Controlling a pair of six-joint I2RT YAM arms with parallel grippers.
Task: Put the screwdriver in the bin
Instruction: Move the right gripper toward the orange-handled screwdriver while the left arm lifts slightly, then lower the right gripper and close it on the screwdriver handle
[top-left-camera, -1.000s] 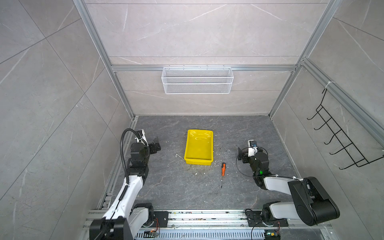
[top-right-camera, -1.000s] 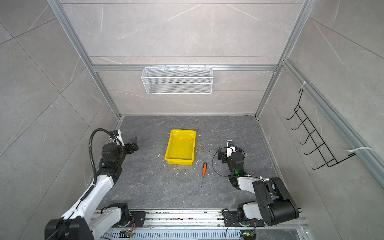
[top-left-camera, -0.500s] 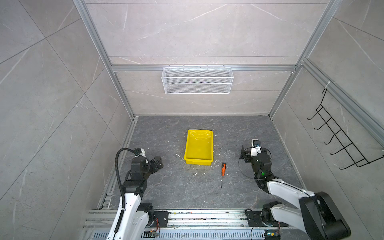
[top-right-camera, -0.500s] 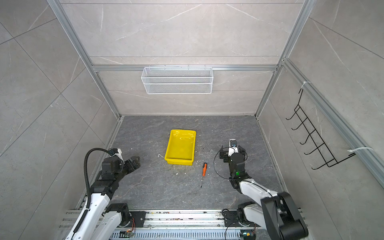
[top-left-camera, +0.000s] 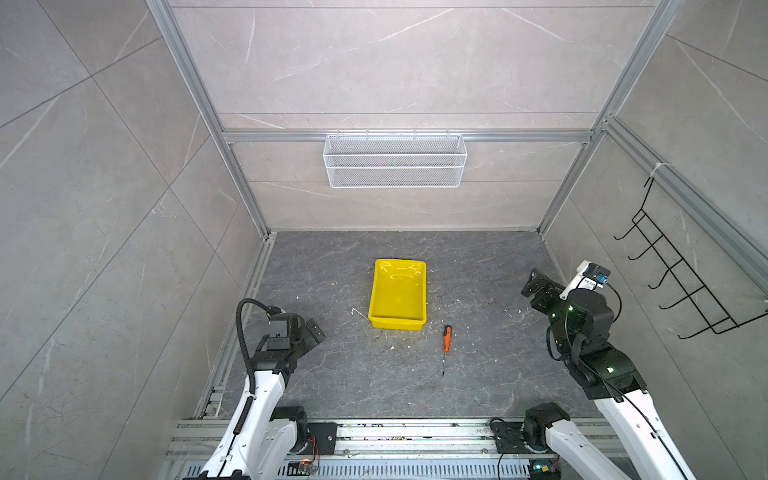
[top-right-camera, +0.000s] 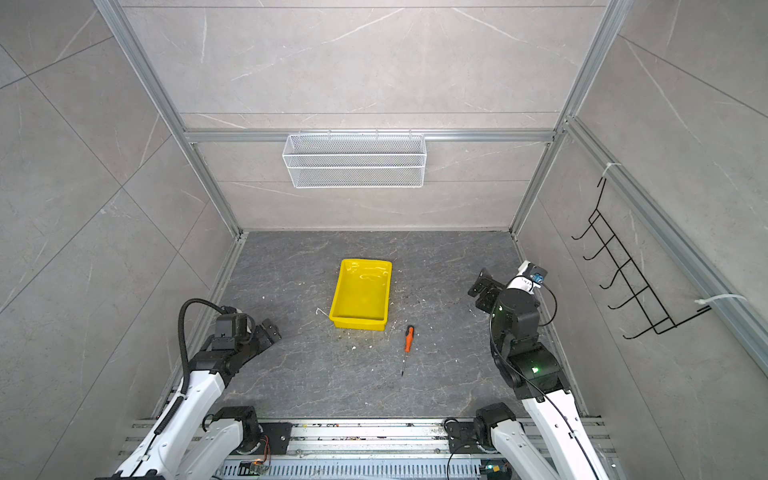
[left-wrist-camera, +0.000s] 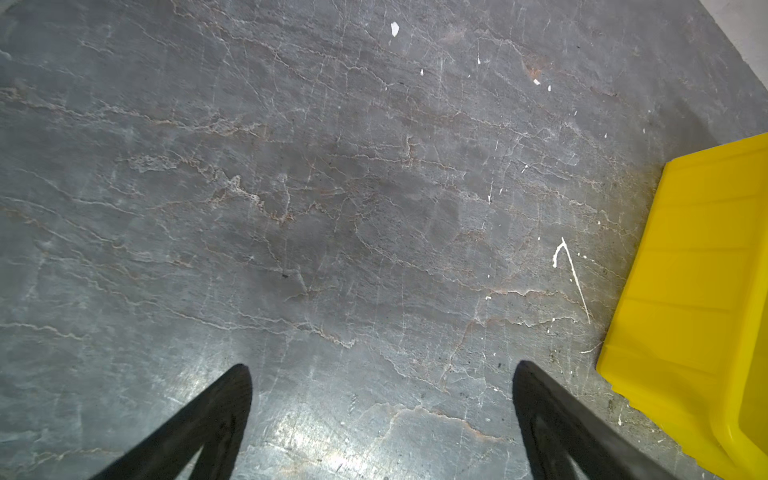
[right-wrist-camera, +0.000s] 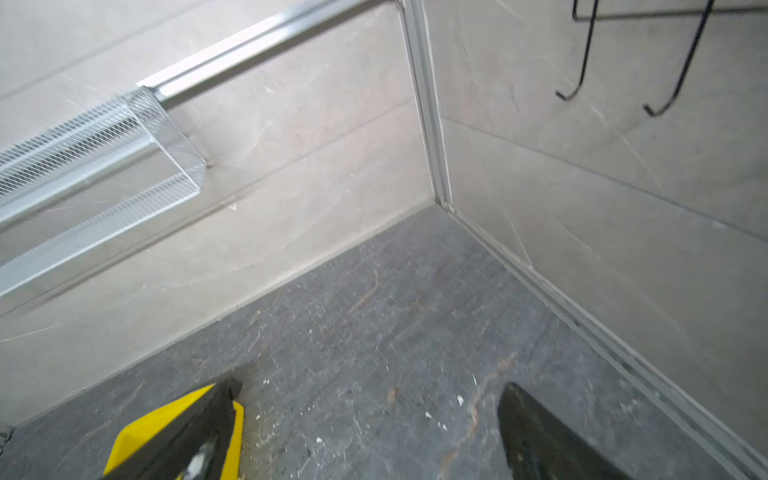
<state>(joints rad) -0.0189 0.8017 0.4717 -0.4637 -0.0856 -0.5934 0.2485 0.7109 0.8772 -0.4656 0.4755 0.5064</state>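
Dark grey, veined stone floor (top-left-camera: 490, 386) with a yellow bin (top-left-camera: 397, 324) and a screwdriver (top-left-camera: 446, 338) lying on it.
The bin sits near the middle. The screwdriver lies flat just beside its near right corner, not touching, with the orange handle toward the bin. Small white flecks (left-wrist-camera: 395, 28) dot the floor, and a thin bent white scrap (left-wrist-camera: 570, 262) lies by the bin's left side.

pale marbled tiles are covering the walls (top-left-camera: 395, 62). a white mesh basket (top-left-camera: 395, 162) is hanging from a metal rail (top-left-camera: 270, 136) on the back wall. below the basket, a dark veined floor (top-left-camera: 353, 386) is lying, flecked with white specks and catching soft glare. right of the basket, a black hook rack (top-left-camera: 681, 266) is hanging on the side wall. metal posts (top-left-camera: 233, 166) are rising in the corners on both sides of the basket.
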